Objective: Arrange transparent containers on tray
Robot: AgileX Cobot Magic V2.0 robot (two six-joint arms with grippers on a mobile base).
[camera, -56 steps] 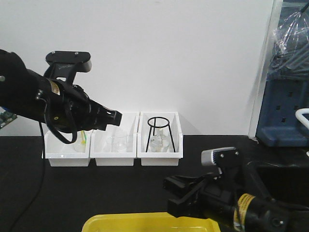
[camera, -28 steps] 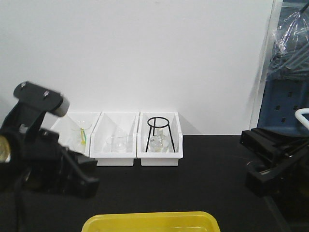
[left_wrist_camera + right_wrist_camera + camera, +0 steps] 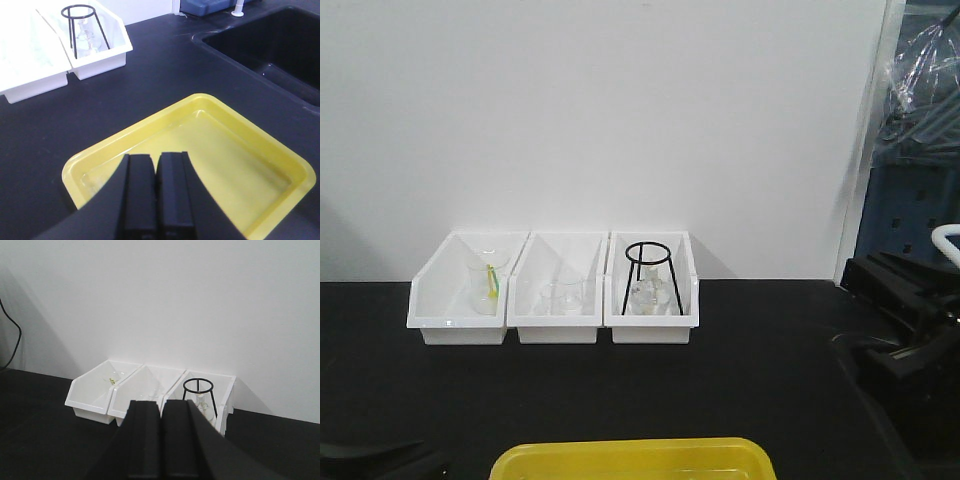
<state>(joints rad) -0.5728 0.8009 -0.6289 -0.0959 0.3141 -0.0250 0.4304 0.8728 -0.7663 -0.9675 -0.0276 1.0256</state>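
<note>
Left of the tray (image 3: 280,155), left pincer (image 3: 156,172) closed.

tray (image 3: 630,458): near half cut off by front view's bottom edge | left bin's glassware (image 3: 483,283): too small to identify | right pincer (image 3: 161,440): base cut off at wrist view's bottom | left bin (image 3: 25,65): cut off by left wrist view's edge
</note>
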